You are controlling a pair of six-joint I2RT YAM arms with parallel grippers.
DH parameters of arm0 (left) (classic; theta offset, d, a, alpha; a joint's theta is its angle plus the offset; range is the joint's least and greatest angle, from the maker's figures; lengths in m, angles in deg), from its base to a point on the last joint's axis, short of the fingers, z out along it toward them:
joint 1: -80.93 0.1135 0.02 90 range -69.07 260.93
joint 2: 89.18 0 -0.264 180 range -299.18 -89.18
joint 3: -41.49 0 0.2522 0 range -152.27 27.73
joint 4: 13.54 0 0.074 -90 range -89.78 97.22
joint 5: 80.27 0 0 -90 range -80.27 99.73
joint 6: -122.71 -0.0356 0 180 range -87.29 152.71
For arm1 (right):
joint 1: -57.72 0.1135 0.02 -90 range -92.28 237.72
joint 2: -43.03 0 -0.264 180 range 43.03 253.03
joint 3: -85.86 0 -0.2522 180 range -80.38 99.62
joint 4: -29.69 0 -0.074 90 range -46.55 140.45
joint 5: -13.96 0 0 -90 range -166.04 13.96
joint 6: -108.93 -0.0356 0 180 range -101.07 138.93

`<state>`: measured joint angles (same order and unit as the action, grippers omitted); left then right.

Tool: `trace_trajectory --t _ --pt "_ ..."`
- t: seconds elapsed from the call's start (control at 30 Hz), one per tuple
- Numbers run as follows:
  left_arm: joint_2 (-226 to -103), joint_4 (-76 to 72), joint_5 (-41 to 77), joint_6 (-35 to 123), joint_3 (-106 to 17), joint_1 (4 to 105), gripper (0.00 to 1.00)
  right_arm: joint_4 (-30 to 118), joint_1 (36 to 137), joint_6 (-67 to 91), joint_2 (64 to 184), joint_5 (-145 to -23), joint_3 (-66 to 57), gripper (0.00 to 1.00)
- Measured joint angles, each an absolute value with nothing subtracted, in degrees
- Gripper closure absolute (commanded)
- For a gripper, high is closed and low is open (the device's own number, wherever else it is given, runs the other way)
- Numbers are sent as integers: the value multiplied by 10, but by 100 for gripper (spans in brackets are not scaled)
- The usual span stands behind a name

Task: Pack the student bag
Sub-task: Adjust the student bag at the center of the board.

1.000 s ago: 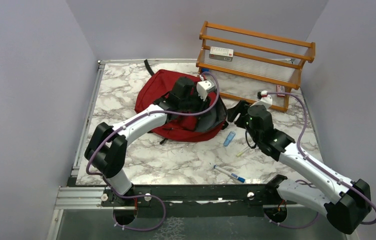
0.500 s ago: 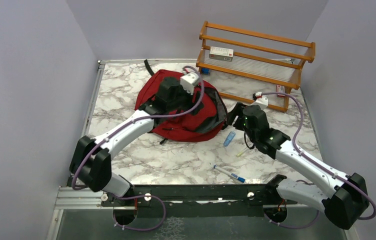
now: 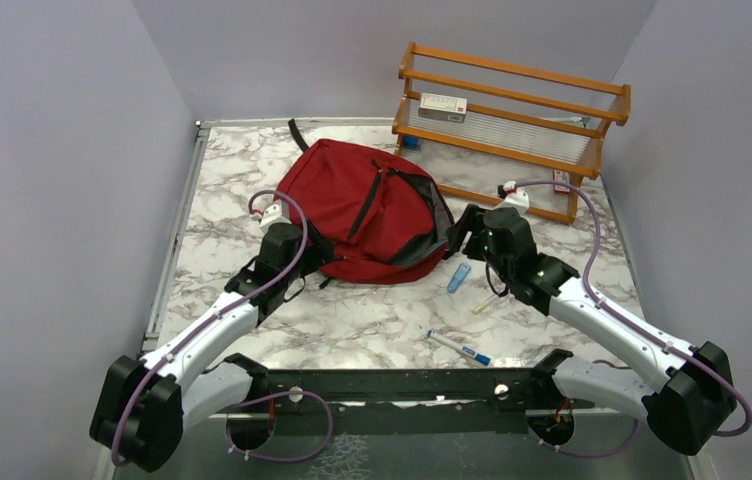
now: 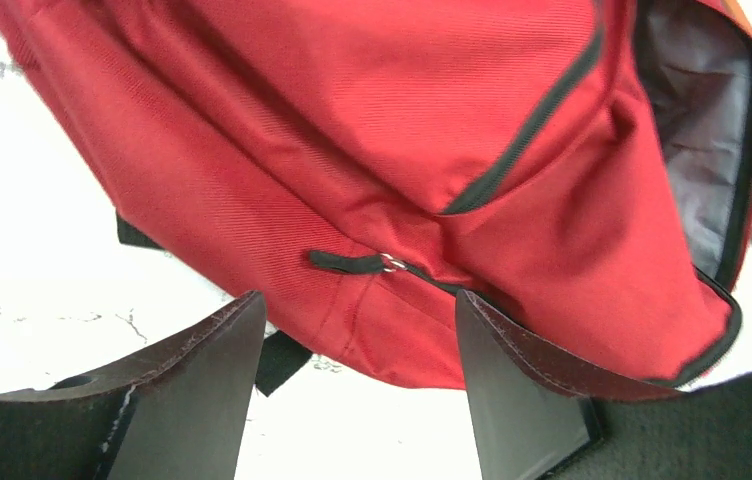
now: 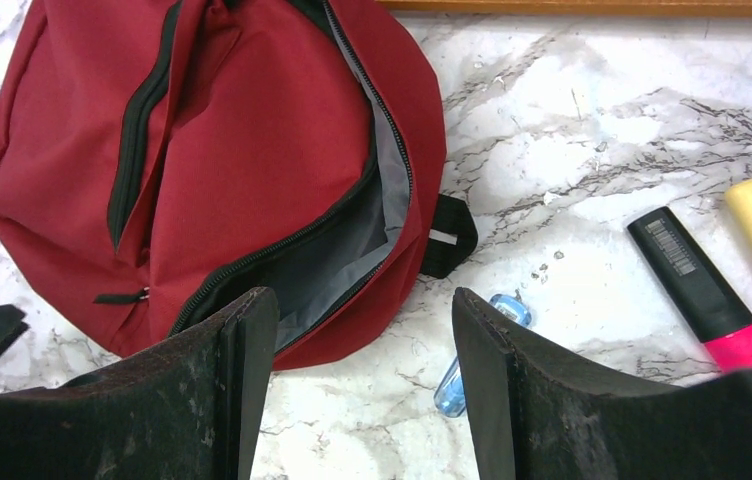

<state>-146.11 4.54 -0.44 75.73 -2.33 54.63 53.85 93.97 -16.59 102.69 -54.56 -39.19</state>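
The bag (image 3: pixel 367 205) lies on the marble worktop (image 3: pixel 222 190), in front of the wooden rack (image 3: pixel 512 110). Its main zip is open on the right side, so the grey lining shows. The left tool (image 4: pixel 357 300) is spread at the near left edge of the bag and holds nothing. The right tool (image 5: pixel 360 295) is also spread and empty, near the opening, beside a small blue item (image 5: pixel 449 388)

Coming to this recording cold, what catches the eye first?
The dark-red student bag dominates the middle of the marble table, its main zipper gaping on the right to show grey lining. The left gripper and right gripper flank it, both open and empty. An orange wooden rack stands behind, and a pen lies loose at the table's near edge.
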Motion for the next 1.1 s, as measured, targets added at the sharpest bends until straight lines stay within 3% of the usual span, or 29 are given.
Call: trace_trajectory --t 0.37,0.67,0.87,1.1 --pt "-1593 33 19 885 -17 581 30 538 940 -188 1017 -569 -396 31" --pt "-1624 0 29 912 -17 599 58 534 940 -200 1023 -583 -405 31" --pt "-1628 1 42 891 -17 641 89 533 940 -202 1029 -590 -405 31" --pt "-1604 25 54 836 -19 712 92 525 940 -200 1043 -592 -405 31"
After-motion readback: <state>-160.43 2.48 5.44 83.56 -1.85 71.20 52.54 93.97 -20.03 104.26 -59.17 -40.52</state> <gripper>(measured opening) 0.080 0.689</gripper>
